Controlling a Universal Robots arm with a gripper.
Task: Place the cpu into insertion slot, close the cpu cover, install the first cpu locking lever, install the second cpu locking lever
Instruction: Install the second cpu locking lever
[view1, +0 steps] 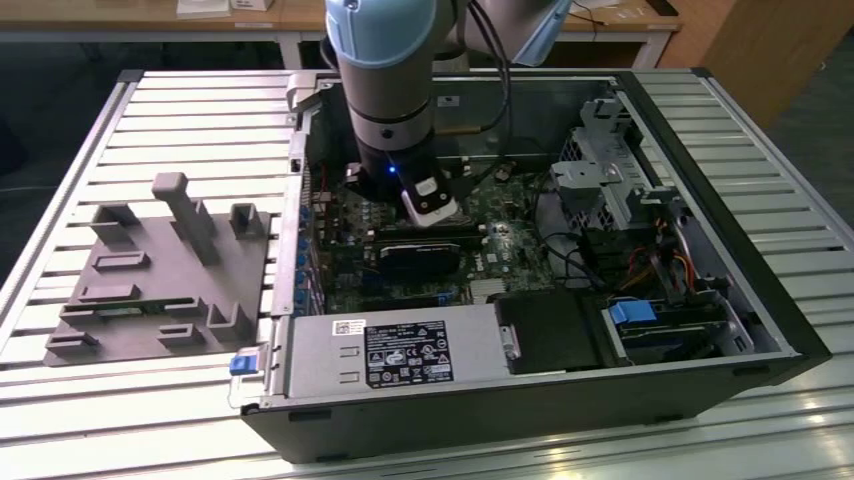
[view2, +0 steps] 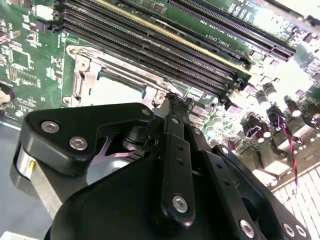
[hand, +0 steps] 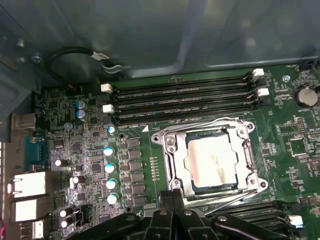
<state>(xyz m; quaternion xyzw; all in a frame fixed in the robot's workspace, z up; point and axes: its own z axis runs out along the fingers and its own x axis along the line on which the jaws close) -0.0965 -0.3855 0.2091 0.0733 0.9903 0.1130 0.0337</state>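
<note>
In the first wrist view the cpu (hand: 210, 160) lies flat in the insertion slot (hand: 220, 189), its dull silver top showing through the window of the cpu cover (hand: 175, 160). The cover is down over it. One wire locking lever (hand: 200, 125) runs along the side by the memory slots. Another lever (hand: 227, 200) slants along the opposite side, ending close to my gripper (hand: 172, 197). The gripper's black fingers stand together, shut, at that corner of the socket. The second wrist view shows the gripper (view2: 172, 100) just off the cpu (view2: 117, 90) and cover (view2: 86, 75). In the exterior view the gripper (view1: 434, 215) is low inside the case.
Long black memory slots (hand: 180, 100) run beside the socket. Capacitors (hand: 109, 167) and rear ports (hand: 25, 182) stand to one side. A dark heatsink block (view1: 420, 262), the power supply (view1: 400, 352) and drive cage (view1: 621, 190) crowd the case. A grey fixture (view1: 160, 270) sits at the exterior view's left.
</note>
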